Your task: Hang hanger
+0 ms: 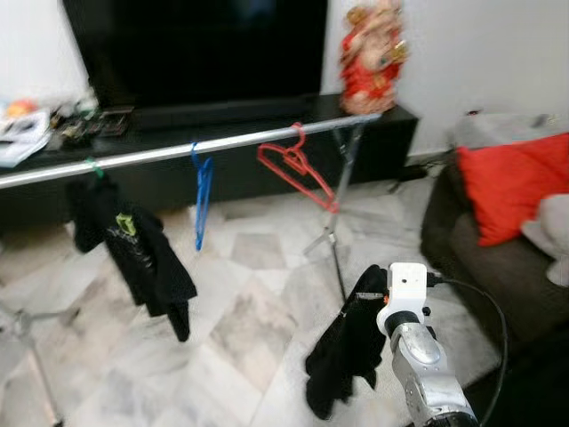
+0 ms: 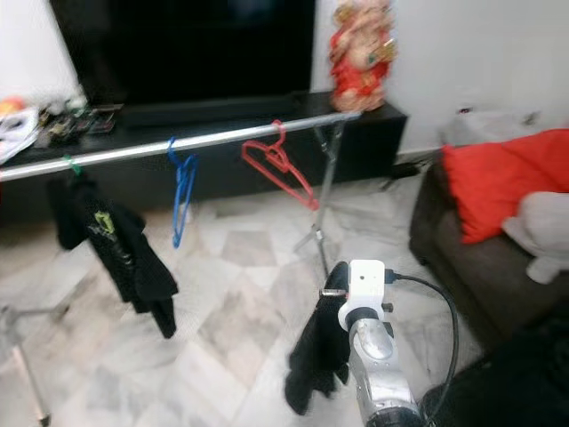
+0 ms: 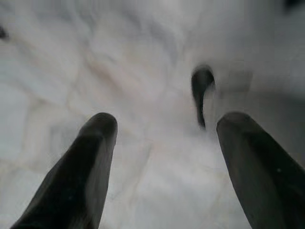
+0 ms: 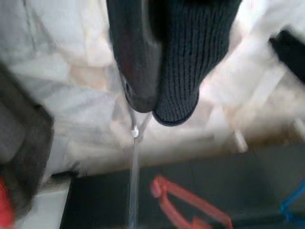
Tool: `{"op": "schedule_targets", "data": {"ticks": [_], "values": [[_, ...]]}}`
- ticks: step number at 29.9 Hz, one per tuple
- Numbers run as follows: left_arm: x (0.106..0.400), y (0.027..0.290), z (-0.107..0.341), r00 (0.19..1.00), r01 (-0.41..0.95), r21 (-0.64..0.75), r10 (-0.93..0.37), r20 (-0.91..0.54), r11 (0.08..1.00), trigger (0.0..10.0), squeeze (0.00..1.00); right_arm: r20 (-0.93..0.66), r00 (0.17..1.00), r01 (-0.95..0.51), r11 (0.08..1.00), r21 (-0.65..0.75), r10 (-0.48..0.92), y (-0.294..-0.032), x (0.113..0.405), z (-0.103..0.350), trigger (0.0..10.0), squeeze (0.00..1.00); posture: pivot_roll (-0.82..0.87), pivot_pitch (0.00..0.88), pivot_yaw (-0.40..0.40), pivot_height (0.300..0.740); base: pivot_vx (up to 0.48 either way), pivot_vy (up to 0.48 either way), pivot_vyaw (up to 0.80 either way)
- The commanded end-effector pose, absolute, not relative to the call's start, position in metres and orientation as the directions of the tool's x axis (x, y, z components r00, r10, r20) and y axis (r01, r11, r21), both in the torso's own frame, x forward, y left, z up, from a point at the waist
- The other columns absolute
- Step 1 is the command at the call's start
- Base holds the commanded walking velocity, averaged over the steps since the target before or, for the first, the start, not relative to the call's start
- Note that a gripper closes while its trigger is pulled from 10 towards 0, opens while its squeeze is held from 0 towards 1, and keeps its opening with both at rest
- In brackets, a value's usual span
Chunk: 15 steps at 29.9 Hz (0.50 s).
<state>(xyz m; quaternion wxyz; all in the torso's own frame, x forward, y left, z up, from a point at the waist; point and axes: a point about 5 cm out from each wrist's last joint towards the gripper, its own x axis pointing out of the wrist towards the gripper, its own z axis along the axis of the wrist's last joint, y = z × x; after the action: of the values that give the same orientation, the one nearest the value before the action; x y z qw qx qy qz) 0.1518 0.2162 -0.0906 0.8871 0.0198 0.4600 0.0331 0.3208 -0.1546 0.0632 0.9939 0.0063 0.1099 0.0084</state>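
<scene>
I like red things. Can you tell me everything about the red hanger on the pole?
The red hanger looks like thin plastic, a triangle frame with a curved hook on top. Its hook rests over the silver rail, near the rail's right end, and nothing else touches it. It hangs empty, tilted, its lower end swinging out to the right. A blue hanger hangs apart on its left. The picture is a bit blurry, so finer details can't be made out.

Silver clothes rail (image 1: 178,151) runs across the room on thin metal legs over pale marble floor (image 1: 249,311). Hanging from it, left to right: black garment (image 1: 133,249) on a green hook, blue hanger (image 1: 203,191), red hanger (image 1: 298,169), tilted.
</scene>
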Motion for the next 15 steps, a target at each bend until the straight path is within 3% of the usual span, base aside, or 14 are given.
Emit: {"op": "schedule_targets", "data": {"ticks": [1,6,11,15], "values": [[0.134,0.217,-0.097,0.526,-0.044,0.067,0.081,-0.847,0.997,10.0,0.00,-0.173,0.984,-0.037,0.999,0.014,0.039,-0.147,0.328,0.075,10.0,0.00,0.01,0.088,0.061,0.740,0.000,0.251,0.00],[0.134,0.218,-0.097,0.526,-0.041,0.072,0.083,-0.846,0.997,10.0,0.00,-0.176,0.984,-0.031,0.999,0.016,0.034,-0.147,0.327,0.073,10.0,0.00,0.01,0.090,0.064,0.740,0.000,0.250,0.00],[0.136,0.219,-0.096,0.534,-0.036,0.076,0.084,-0.841,0.996,10.0,0.00,-0.187,0.982,-0.014,1.000,0.009,0.016,-0.151,0.326,0.070,10.0,0.00,0.01,0.088,0.064,0.740,0.000,0.000,0.00],[0.147,0.234,-0.087,0.597,-0.097,0.073,0.117,-0.793,0.993,10.0,0.00,-0.209,0.978,0.008,1.000,0.016,-0.004,-0.156,0.323,0.063,10.0,0.00,0.01,0.084,0.059,0.740,0.000,0.000,0.00]]}}
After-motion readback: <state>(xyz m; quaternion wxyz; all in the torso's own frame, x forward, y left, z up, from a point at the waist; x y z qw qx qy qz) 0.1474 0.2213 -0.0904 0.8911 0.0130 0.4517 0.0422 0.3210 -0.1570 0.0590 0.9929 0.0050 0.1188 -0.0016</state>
